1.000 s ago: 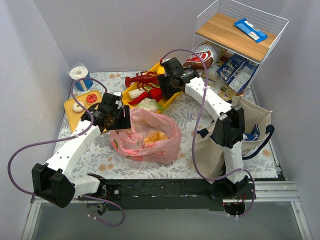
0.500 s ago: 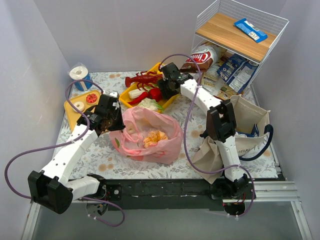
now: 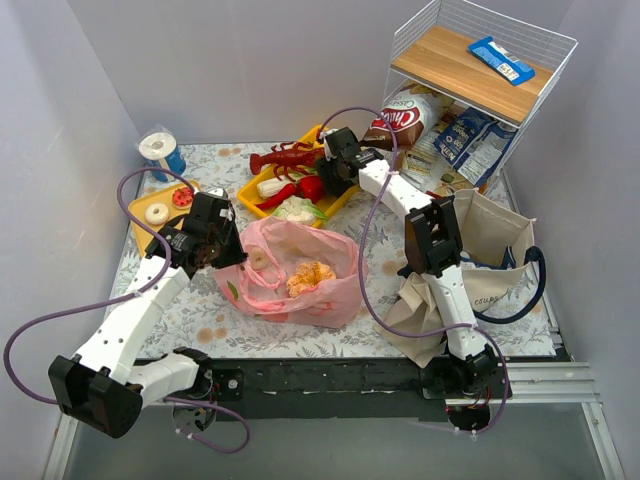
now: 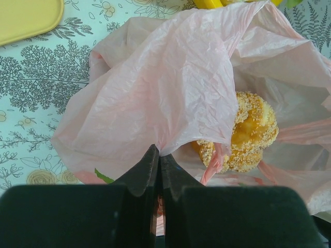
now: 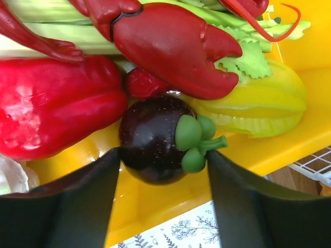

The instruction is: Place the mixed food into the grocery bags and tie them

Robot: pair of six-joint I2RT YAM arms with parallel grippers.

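Pink plastic bag [image 4: 170,88], near centre, rim pinched in my left gripper [image 4: 158,160]. My right gripper [image 5: 163,155], spread wide, straddles a purple mangosteen [image 5: 150,134] in the far yellow tray [image 5: 295,134]; I should close centred, clear of the lobster claw [image 5: 170,46].

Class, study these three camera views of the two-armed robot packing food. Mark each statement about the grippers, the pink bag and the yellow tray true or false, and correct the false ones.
1. The left gripper is shut on the film of the pink bag. True.
2. The right gripper is shut on the red pepper. False: it is open, its fingers on either side of the dark purple fruit, and the pepper lies beside that fruit.
3. A sesame-coated orange bread lies inside the pink bag. True.
4. The red lobster lies inside the pink bag. False: it lies in the yellow tray.
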